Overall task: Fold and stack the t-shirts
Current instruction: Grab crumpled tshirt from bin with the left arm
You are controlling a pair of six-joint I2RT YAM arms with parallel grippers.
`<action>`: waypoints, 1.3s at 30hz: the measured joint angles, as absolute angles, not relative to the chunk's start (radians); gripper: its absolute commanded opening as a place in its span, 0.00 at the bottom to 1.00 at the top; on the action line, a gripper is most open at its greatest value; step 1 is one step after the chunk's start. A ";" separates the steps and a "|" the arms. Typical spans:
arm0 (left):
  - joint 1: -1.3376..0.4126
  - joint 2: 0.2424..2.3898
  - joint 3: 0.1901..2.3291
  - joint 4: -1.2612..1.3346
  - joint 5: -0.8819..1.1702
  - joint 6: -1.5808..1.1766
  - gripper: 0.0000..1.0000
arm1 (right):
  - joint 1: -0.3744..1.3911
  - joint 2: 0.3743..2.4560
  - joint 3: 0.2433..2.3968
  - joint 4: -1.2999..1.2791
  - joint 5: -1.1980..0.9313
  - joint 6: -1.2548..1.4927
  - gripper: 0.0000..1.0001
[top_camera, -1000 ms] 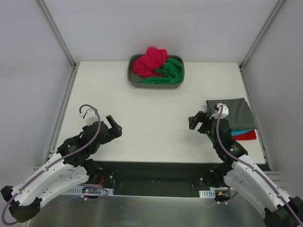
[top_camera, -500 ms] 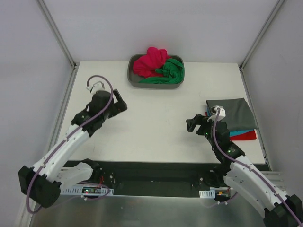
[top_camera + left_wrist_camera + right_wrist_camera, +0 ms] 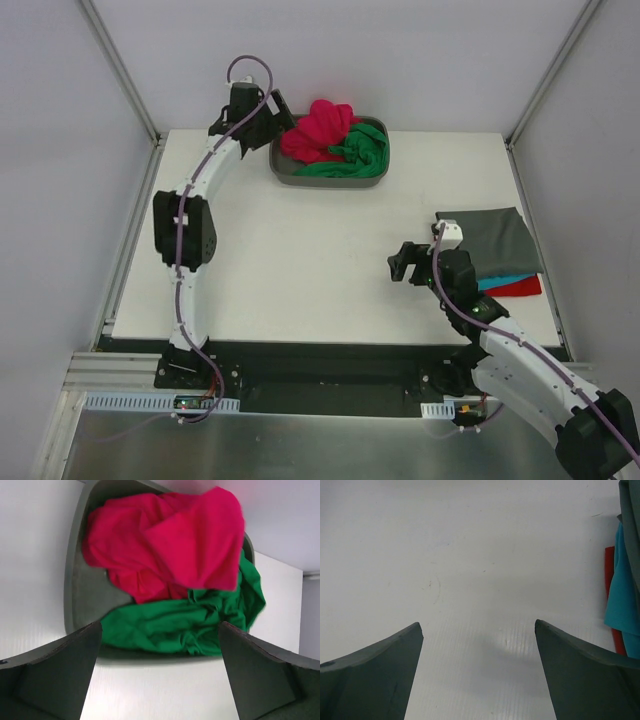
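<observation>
A crimson-pink t-shirt (image 3: 317, 128) and a bright green t-shirt (image 3: 352, 156) lie crumpled in a grey tub (image 3: 283, 168) at the back of the table. In the left wrist view the pink shirt (image 3: 170, 540) lies over the green one (image 3: 170, 630). My left gripper (image 3: 278, 112) is open and empty beside the tub's left end. A folded stack lies at the right edge: dark grey t-shirt (image 3: 500, 240) on top, teal (image 3: 505, 280) and red (image 3: 522, 288) beneath. My right gripper (image 3: 403, 264) is open and empty over bare table, left of the stack.
The white table (image 3: 300, 250) has metal frame posts at its back corners and white walls on three sides. In the right wrist view the stack's teal edge (image 3: 622, 595) and red edge (image 3: 610, 565) show at the far right.
My left arm has stretched far forward from the near left of the table to the tub's left end. My right gripper has drifted slightly left and nearer.
</observation>
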State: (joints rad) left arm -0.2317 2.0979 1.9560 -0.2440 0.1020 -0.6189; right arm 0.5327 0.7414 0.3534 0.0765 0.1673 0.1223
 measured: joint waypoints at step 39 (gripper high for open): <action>-0.203 2.689 2.356 0.200 0.371 -1.047 0.00 | 0.533 0.702 0.313 0.117 0.270 0.047 0.96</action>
State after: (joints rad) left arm -0.2031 2.6888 2.3562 0.2005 0.3714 -1.0470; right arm 0.5327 0.7021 0.3134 0.1169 0.2703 0.0475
